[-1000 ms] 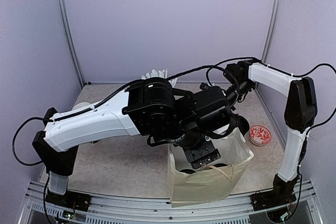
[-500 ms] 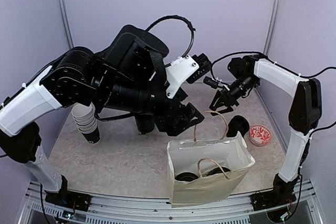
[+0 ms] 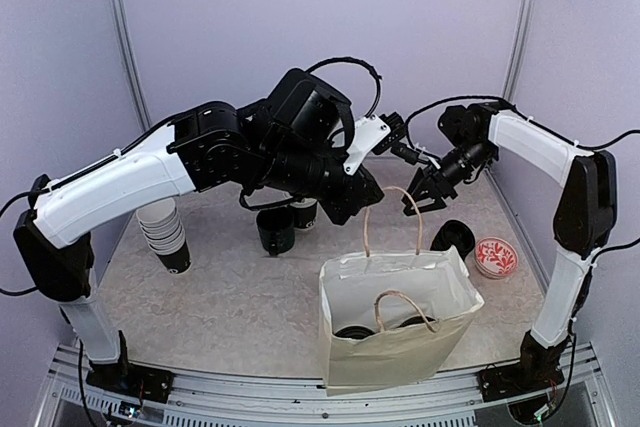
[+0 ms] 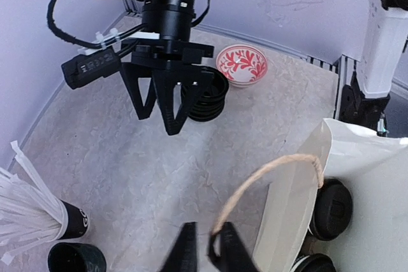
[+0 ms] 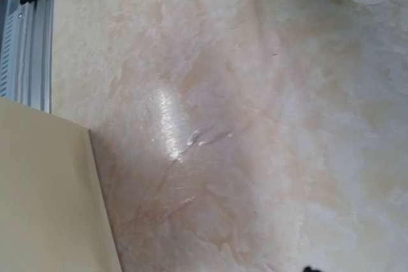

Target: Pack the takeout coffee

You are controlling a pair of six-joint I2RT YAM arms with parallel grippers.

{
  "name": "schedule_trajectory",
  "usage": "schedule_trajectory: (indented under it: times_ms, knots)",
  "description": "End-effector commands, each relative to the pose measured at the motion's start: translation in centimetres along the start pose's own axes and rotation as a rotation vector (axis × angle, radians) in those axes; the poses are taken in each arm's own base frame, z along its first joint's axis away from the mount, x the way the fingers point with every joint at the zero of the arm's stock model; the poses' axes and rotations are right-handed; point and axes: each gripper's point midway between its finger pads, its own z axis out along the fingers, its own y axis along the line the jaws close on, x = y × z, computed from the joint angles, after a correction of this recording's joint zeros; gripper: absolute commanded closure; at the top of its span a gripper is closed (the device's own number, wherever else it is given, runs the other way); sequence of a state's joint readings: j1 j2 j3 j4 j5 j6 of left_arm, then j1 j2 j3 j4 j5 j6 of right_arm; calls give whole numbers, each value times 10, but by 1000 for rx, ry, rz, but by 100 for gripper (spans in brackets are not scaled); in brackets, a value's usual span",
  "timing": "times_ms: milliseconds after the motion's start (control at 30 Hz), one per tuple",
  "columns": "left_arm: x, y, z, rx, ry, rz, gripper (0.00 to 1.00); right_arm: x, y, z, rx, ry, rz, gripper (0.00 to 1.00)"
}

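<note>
Inside the one paper bag (image 3: 395, 362), two black-lidded takeout cups (image 3: 352, 333).

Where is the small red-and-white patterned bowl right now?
In the top view, the small red-and-white patterned bowl sits far right on the table, just right of the stack of round black plastic lids and beyond the cream paper bag.
</note>
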State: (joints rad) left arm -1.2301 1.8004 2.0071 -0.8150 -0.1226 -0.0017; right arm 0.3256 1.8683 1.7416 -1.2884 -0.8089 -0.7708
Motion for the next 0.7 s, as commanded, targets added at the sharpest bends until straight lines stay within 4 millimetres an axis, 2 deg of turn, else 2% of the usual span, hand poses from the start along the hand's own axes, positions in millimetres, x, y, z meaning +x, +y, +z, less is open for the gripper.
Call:
schedule_trajectory:
  times_ms: [0, 100, 267, 533, 667]
  knots:
    - [-28, 4, -1, 47, -102, 72, 100, -4, -8, -17, 56, -41, 10, 35]
    - [-38, 8, -3, 32, -141, 118, 100, -4, -19, -22, 77, -58, 26, 35]
    - [-47, 3, -7, 63, -158, 156, 100, -2, -34, -24, 86, -66, 59, 36]
    - [-41, -7, -12, 117, -145, 171, 100, -2, -43, -18, 73, -68, 79, 36]
    - [-27, -30, -12, 216, -105, 183, 100, -2, -43, -16, 55, -71, 92, 36]
